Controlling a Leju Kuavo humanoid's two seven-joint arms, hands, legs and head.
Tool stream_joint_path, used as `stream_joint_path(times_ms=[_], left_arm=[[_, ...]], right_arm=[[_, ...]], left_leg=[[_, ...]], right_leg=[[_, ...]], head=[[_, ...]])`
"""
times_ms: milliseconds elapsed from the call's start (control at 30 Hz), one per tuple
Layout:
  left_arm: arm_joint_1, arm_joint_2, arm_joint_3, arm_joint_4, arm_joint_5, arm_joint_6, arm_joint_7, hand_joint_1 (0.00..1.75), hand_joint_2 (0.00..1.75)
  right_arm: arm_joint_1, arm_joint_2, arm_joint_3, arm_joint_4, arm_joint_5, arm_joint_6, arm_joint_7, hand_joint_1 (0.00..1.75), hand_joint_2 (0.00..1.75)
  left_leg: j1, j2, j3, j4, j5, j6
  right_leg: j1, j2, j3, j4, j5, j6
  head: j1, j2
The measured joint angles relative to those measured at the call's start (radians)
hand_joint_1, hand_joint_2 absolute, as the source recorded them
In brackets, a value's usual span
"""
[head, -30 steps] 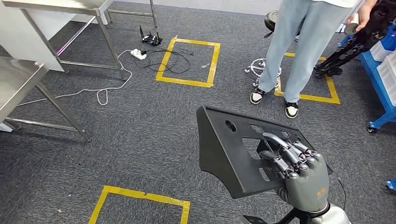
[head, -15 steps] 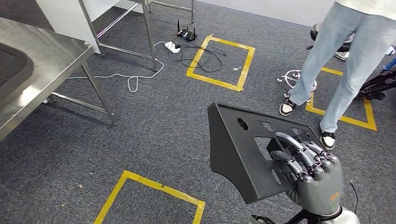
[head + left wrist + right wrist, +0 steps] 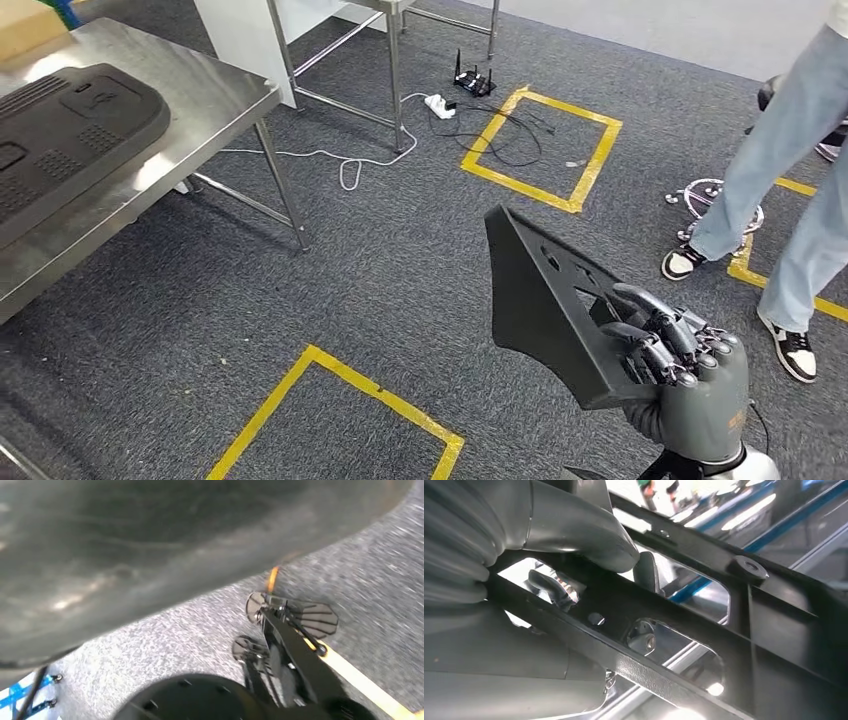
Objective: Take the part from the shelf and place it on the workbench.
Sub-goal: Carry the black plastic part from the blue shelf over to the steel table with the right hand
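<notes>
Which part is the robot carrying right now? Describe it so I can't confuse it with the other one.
Start at the steel workbench at upper left; a flat, rounded dark panel lies on it. The carried part is off the bench, over the carpet, gripped by the right hand: an angular black plate with cut-out openings.

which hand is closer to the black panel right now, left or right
Right. The right hand grips the black panel, fingers through its cut-outs. The left hand's place cannot be told: its wrist camera looks down at blurred carpet.

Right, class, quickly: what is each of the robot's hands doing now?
Left hand: cannot be told from these views.
Right hand: holding the black part, fingers hooked through its cutout.
</notes>
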Motion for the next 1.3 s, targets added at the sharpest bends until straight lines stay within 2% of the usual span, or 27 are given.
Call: stream_joint_path(times_ms=[33, 67, 133, 167, 200, 300, 367, 433, 500, 533, 567, 633, 667, 733, 800, 833, 867, 933, 967, 1000, 1033, 1067, 1133, 1200, 1233, 1267, 1300], left_arm=[[0.001, -0.001, -0.001, 0.008, 0.001, -0.002, -0.003, 0.0, 0.0], [0.002, -0.001, -0.003, 0.014, 0.002, -0.002, -0.005, 0.0, 0.0], [0.002, -0.001, -0.006, 0.022, 0.002, -0.002, -0.006, 0.0, 0.0], [0.001, -0.002, -0.006, 0.025, 0.002, -0.002, -0.007, 0.0, 0.0], [0.0, -0.002, -0.007, 0.027, 0.003, -0.002, -0.008, 0.0, 0.0], [-0.001, -0.005, -0.009, 0.036, 0.01, -0.004, -0.012, 0.0, 0.0], [-0.003, -0.008, -0.014, 0.04, 0.022, -0.005, -0.013, 0.0, 0.0], [-0.006, -0.01, -0.02, 0.042, 0.035, -0.005, -0.013, 0.0, 0.0], [-0.009, -0.012, -0.028, 0.044, 0.045, -0.007, -0.013, 0.0, 0.0], [-0.009, -0.013, -0.033, 0.045, 0.049, -0.009, -0.013, 0.0, 0.0], [-0.009, -0.014, -0.038, 0.046, 0.052, -0.012, -0.013, 0.0, 0.0], [-0.009, -0.017, -0.052, 0.046, 0.058, -0.019, -0.013, 0.0, 0.0], [-0.009, -0.017, -0.059, 0.047, 0.062, -0.024, -0.013, 0.0, 0.0], [-0.009, -0.017, -0.072, 0.047, 0.066, -0.032, -0.015, 0.0, 0.0], [-0.007, -0.016, -0.083, 0.051, 0.066, -0.034, -0.016, 0.0, 0.0], [-0.006, -0.016, -0.087, 0.053, 0.066, -0.034, -0.016, 0.0, 0.0], [-0.005, -0.017, -0.091, 0.055, 0.066, -0.034, -0.016, 0.0, 0.0], [-0.008, -0.018, -0.099, 0.057, 0.066, -0.034, -0.015, 0.0, 0.0], [-0.009, -0.019, -0.102, 0.057, 0.066, -0.035, -0.015, 0.0, 0.0], [-0.011, -0.019, -0.105, 0.057, 0.066, -0.035, -0.015, 0.0, 0.0], [-0.011, -0.019, -0.107, 0.057, 0.066, -0.035, -0.015, 0.0, 0.0], [-0.012, -0.019, -0.11, 0.057, 0.066, -0.035, -0.014, 0.0, 0.0], [-0.012, -0.019, -0.116, 0.057, 0.068, -0.035, -0.013, 0.0, 0.0], [-0.014, -0.019, -0.126, 0.057, 0.072, -0.036, -0.013, 0.0, 0.0], [-0.015, -0.019, -0.131, 0.057, 0.074, -0.037, -0.014, 0.0, 0.0], [-0.016, -0.019, -0.135, 0.057, 0.075, -0.038, -0.014, 0.0, 0.0], [-0.017, -0.019, -0.138, 0.057, 0.076, -0.038, -0.015, 0.0, 0.0]], right_arm=[[0.003, 0.001, -0.002, 0.003, -0.003, 0.0, -0.001, 1.75, 1.75], [0.004, 0.002, -0.004, 0.005, -0.005, 0.0, -0.002, 1.75, 1.75], [0.005, 0.004, -0.009, 0.007, -0.009, 0.0, -0.002, 1.75, 1.75], [0.006, 0.004, -0.011, 0.008, -0.01, 0.0, -0.002, 1.75, 1.75], [0.006, 0.004, -0.013, 0.008, -0.012, 0.0, -0.002, 1.75, 1.75], [0.005, 0.004, -0.018, 0.009, -0.016, 0.002, -0.002, 1.75, 1.75], [0.003, 0.005, -0.02, 0.01, -0.016, 0.003, -0.001, 1.75, 1.75], [0.003, 0.006, -0.023, 0.011, -0.014, 0.003, -0.002, 1.75, 1.75], [0.006, 0.008, -0.024, 0.014, -0.011, 0.003, -0.004, 1.75, 1.75], [0.007, 0.008, -0.024, 0.016, -0.009, 0.003, -0.004, 1.75, 1.75], [0.007, 0.009, -0.024, 0.017, -0.006, 0.004, -0.004, 1.75, 1.75], [0.007, 0.009, -0.023, 0.018, 0.005, 0.008, -0.002, 1.75, 1.75], [0.007, 0.009, -0.022, 0.018, 0.011, 0.011, 0.0, 1.75, 1.75], [0.005, 0.008, -0.019, 0.018, 0.018, 0.014, 0.005, 1.75, 1.75], [0.002, 0.007, -0.017, 0.018, 0.02, 0.018, 0.007, 1.75, 1.75], [-0.001, 0.005, -0.017, 0.017, 0.021, 0.021, 0.007, 1.75, 1.75], [-0.003, 0.004, -0.016, 0.016, 0.022, 0.022, 0.008, 1.75, 1.75], [-0.006, 0.0, -0.016, 0.014, 0.024, 0.024, 0.009, 1.75, 1.75], [-0.005, -0.001, -0.016, 0.014, 0.025, 0.025, 0.01, 1.75, 1.75], [-0.005, -0.002, -0.016, 0.014, 0.025, 0.025, 0.01, 1.75, 1.75], [-0.006, -0.002, -0.016, 0.014, 0.025, 0.026, 0.011, 1.75, 1.75], [-0.006, -0.002, -0.016, 0.014, 0.025, 0.027, 0.012, 1.75, 1.75], [-0.007, -0.003, -0.016, 0.014, 0.028, 0.027, 0.015, 1.75, 1.75], [-0.007, -0.005, -0.016, 0.013, 0.033, 0.027, 0.019, 1.75, 1.75], [-0.007, -0.007, -0.016, 0.012, 0.035, 0.027, 0.021, 1.75, 1.75], [-0.007, -0.01, -0.016, 0.011, 0.036, 0.028, 0.022, 1.75, 1.75], [-0.008, -0.013, -0.017, 0.01, 0.036, 0.029, 0.023, 1.75, 1.75]], left_leg=[[0.001, 0.004, 0.009, -0.003, 0.006, -0.004], [0.003, 0.013, 0.038, -0.045, 0.028, -0.008], [0.005, 0.05, 0.121, -0.178, 0.076, -0.009], [0.003, 0.063, 0.149, -0.226, 0.089, -0.004], [0.0, 0.069, 0.162, -0.252, 0.094, 0.003], [-0.004, 0.036, 0.156, -0.262, 0.101, 0.028], [0.002, 0.014, 0.154, -0.268, 0.109, 0.042], [0.005, -0.008, 0.148, -0.27, 0.116, 0.051], [0.006, -0.033, 0.141, -0.27, 0.12, 0.055], [0.006, -0.047, 0.138, -0.27, 0.123, 0.054], [0.007, -0.062, 0.136, -0.27, 0.126, 0.052], [0.01, -0.091, 0.134, -0.27, 0.132, 0.044], [0.01, -0.103, 0.132, -0.269, 0.135, 0.038], [0.008, -0.122, 0.128, -0.273, 0.143, 0.024], [0.008, -0.139, 0.125, -0.282, 0.153, 0.01], [0.008, -0.131, 0.122, -0.281, 0.152, 0.006], [0.006, -0.108, 0.114, -0.264, 0.139, 0.003], [0.002, -0.039, 0.076, -0.172, 0.074, 0.002], [0.001, -0.014, 0.05, -0.103, 0.033, 0.001], [0.001, -0.004, 0.027, -0.04, 0.003, 0.001], [0.001, 0.001, 0.017, -0.003, -0.011, 0.002], [0.001, 0.004, 0.023, 0.002, -0.008, 0.005], [-0.004, 0.024, 0.095, -0.101, 0.04, 0.016], [-0.016, 0.07, 0.168, -0.225, 0.074, 0.033], [-0.022, 0.084, 0.184, -0.258, 0.079, 0.041], [-0.027, 0.084, 0.184, -0.268, 0.078, 0.046], [-0.029, 0.069, 0.18, -0.271, 0.082, 0.052]], right_leg=[[-0.001, -0.014, 0.0, 0.0, 0.0, 0.0], [-0.002, -0.027, 0.002, 0.001, -0.002, 0.002], [0.001, -0.052, 0.003, 0.007, -0.008, 0.01], [0.003, -0.062, 0.003, 0.01, -0.012, 0.016], [0.006, -0.071, 0.004, 0.012, -0.015, 0.021], [0.007, -0.093, 0.01, 0.01, -0.018, 0.036], [0.004, -0.052, -0.008, 0.048, -0.044, 0.04], [0.0, 0.011, -0.059, 0.158, -0.096, 0.035], [-0.003, 0.033, -0.113, 0.265, -0.133, 0.036], [-0.005, 0.036, -0.121, 0.279, -0.133, 0.041], [-0.007, 0.038, -0.112, 0.258, -0.119, 0.05], [-0.014, 0.064, -0.051, 0.132, -0.068, 0.068], [-0.015, 0.081, -0.022, 0.071, -0.047, 0.071], [-0.011, 0.099, 0.002, 0.014, -0.03, 0.059], [-0.008, 0.08, 0.003, 0.013, -0.022, 0.038], [-0.009, 0.069, 0.005, 0.012, -0.018, 0.029], [-0.011, 0.057, 0.005, 0.01, -0.013, 0.021], [-0.009, 0.034, 0.001, 0.009, -0.008, 0.01], [-0.005, 0.021, 0.0, 0.01, -0.007, 0.007], [-0.001, 0.007, -0.002, 0.01, -0.007, 0.005], [0.003, -0.007, -0.003, 0.01, -0.007, 0.004], [0.007, -0.022, -0.003, 0.01, -0.007, 0.004], [0.012, -0.048, 0.0, 0.01, -0.008, 0.002], [0.021, -0.071, 0.004, 0.012, -0.012, 0.003], [0.024, -0.083, 0.004, 0.013, -0.013, 0.005], [0.027, -0.096, 0.003, 0.014, -0.014, 0.007], [0.028, -0.109, 0.003, 0.014, -0.015, 0.01]], head=[[0.0, 0.0], [0.0, 0.0], [-0.001, 0.0], [0.0, 0.0], [0.001, 0.0], [0.003, 0.0], [0.005, 0.0], [0.007, 0.0], [0.007, 0.0], [0.006, 0.0], [0.007, 0.0], [0.007, 0.0], [0.007, 0.0], [0.007, 0.0], [0.007, 0.0], [0.006, 0.0], [0.004, 0.0], [-0.003, 0.0], [-0.006, 0.0], [-0.007, 0.0], [-0.007, 0.0], [-0.007, 0.0], [-0.007, 0.0], [-0.006, 0.0], [-0.006, 0.0], [-0.005, 0.0], [-0.006, 0.0]])
